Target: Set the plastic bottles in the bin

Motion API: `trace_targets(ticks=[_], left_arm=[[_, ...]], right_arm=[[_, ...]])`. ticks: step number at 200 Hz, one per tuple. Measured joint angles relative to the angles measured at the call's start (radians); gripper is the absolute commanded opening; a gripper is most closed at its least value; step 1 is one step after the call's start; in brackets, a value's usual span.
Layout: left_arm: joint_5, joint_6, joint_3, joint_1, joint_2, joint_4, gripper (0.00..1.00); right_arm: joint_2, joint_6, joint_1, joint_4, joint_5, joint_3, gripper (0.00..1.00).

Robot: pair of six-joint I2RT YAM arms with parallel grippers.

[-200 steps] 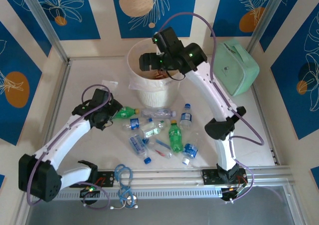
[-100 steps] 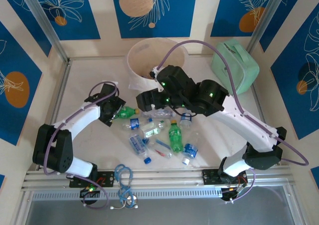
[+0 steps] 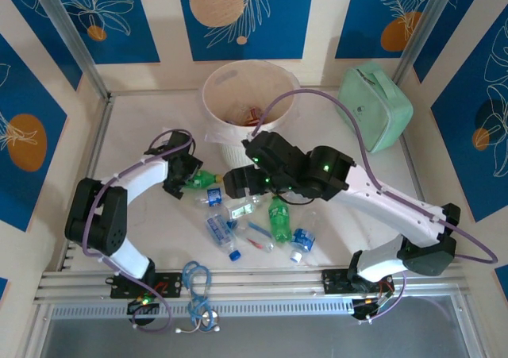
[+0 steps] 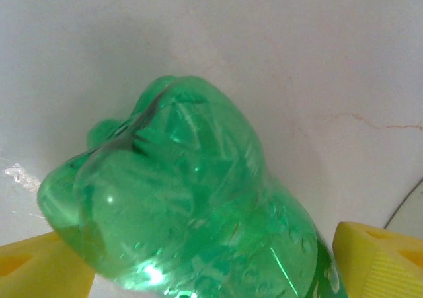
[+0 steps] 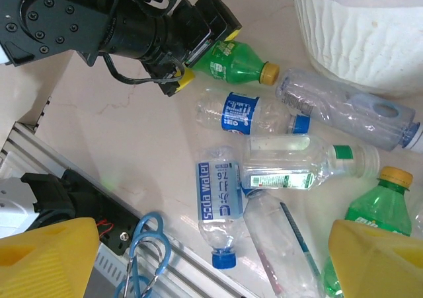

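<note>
My left claw (image 3: 188, 177): low on the worktop, left of centre. Its yellow fingers (image 4: 39, 268) are spread to either side of the base of a lying green bottle (image 4: 192, 205). I cannot tell whether the pads press on it.
My right claw (image 5: 211, 248): released, fingers wide apart with nothing between them. It hangs over the bottle pile near the middle of the worktop.
Green bottle: on its side, yellow cap pointing toward the right edge, base between my left fingers.
Blue-label bottle (image 5: 238, 110): clear, lying just beside the green bottle on the near side.
Crushed clear bottle (image 5: 344, 106): lies close against the foot of the bin.
Soda water bottle (image 5: 218, 192): blue label and blue cap, with the cap toward the near edge.
Green-and-white-label bottle (image 5: 297, 162): clear, lying across the middle of the pile and touching the soda water bottle.
Second green bottle (image 3: 278, 219): yellow cap, lying below my right claw on the near side.
Bin (image 3: 213, 96): round and white, standing at the middle of the far edge. Something red-orange shows inside.
Mint green case (image 3: 377, 108): at the far right corner, well apart from the pile.
</note>
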Motion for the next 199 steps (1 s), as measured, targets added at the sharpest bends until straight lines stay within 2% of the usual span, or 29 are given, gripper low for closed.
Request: trace_targets(ticks=[58,113,151,199], left_arm=[[0.008,-0.015,0.0,0.01,0.052,0.021,0.81],[0.03,-0.018,0.0,0.018,0.054,0.053,0.68],[0.046,-0.014,0.0,0.024,0.053,0.066,0.62],[0.046,0.013,-0.001,0.026,-0.029,0.066,0.59]], right_arm=[[-0.024,0.014,0.0,0.001,0.01,-0.005,0.9],[-0.024,0.014,-0.001,0.0,0.021,-0.005,0.9],[-0.03,0.017,-0.006,0.002,0.026,-0.01,0.9],[-0.064,0.026,-0.021,0.019,0.02,-0.037,0.9]])
